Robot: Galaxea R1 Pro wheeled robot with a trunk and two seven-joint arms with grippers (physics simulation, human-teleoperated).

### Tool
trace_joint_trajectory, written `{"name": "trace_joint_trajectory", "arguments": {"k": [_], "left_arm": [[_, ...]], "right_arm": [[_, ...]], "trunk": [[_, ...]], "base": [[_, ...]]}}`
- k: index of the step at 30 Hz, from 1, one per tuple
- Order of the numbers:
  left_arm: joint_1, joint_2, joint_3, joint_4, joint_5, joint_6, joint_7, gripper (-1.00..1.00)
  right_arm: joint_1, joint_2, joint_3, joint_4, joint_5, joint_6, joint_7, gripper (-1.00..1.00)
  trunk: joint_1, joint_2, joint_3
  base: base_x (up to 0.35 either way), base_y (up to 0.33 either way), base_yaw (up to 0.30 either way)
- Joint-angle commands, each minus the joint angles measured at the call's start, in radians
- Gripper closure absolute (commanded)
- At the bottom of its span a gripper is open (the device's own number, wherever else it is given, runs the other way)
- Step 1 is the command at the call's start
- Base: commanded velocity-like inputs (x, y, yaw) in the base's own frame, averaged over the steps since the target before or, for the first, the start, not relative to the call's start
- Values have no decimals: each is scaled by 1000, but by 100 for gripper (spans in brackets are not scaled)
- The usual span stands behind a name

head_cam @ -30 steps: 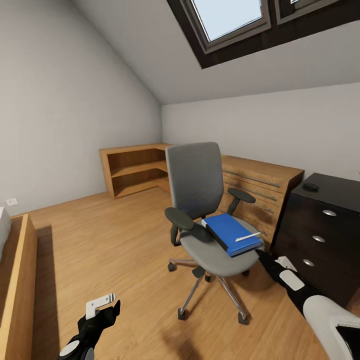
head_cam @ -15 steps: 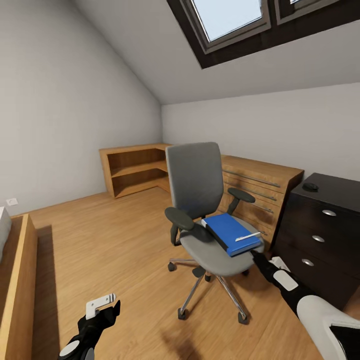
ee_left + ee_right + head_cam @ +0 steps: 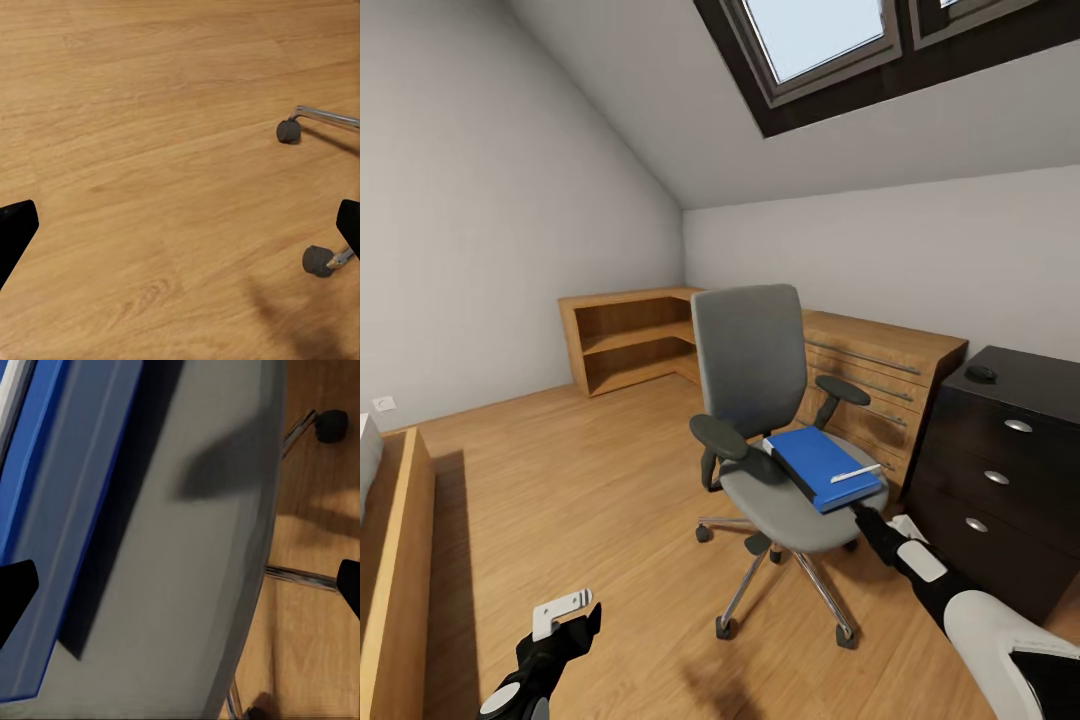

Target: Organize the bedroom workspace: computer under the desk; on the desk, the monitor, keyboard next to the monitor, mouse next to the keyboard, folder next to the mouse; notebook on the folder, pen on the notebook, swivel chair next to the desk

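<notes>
Folder [image 3: 822, 465] lies on swivel chair [image 3: 760, 400], just beyond spread right gripper [image 3: 863, 517].

The wooden floor [image 3: 590, 480] carries the swivel chair [image 3: 760, 400], which stands on its metal star base with casters touching the boards. On the grey seat lies the folder [image 3: 822, 465], flat, toward the seat's right side, with the pen [image 3: 856, 473] resting on top near the front corner. A dark shadow shows along the folder's left edge. To the right stands the black worktop [image 3: 1030, 385] over its drawer unit, with the mouse [image 3: 981, 373] lying on its glossy top.
</notes>
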Motion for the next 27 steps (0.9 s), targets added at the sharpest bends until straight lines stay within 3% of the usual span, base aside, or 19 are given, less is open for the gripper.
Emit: {"name": "trace_joint_trajectory", "arguments": {"k": [1, 27], "left_arm": [[0, -1, 1, -1, 10, 5, 4, -100], [0, -1, 1, -1, 10, 5, 3, -100]], "right_arm": [[0, 1, -7, 0, -2, 9, 3, -100], [1, 14, -7, 0, -3, 75, 5, -100]], "trunk": [[0, 0, -1], [0, 0, -1]], "base": [[0, 0, 0], [0, 0, 0]]}}
